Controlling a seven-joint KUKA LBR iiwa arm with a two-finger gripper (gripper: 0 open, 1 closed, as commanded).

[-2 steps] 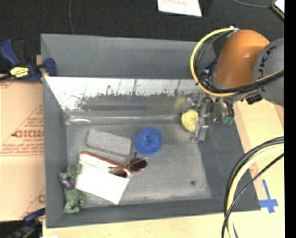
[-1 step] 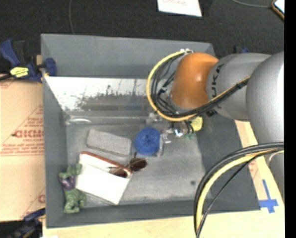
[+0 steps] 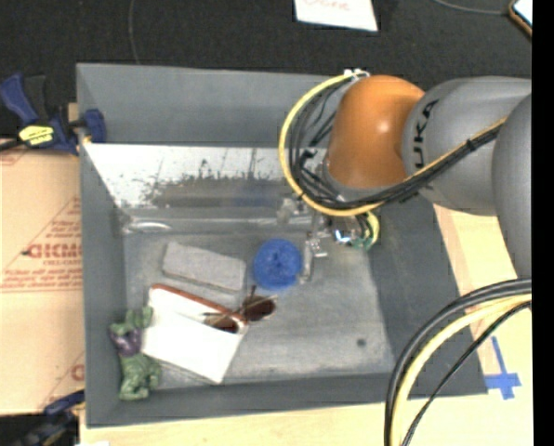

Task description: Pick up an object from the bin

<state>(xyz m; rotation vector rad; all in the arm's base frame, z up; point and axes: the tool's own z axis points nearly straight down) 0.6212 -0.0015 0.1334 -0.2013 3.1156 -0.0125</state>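
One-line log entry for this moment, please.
stage: hand over bin | nearest: blue fuzzy ball, beside hand | held: none visible | others: grey block, sunglasses, white card, green toy figure

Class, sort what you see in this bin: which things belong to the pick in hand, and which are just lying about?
Job in hand: gripper; blue fuzzy ball, nearest to it, the likely pick; grey bin.
Lying about: grey block; brown sunglasses; white box; green toy figure.

One overhead camera, perhaps slightly tilted, facing the bin [image 3: 98,277]
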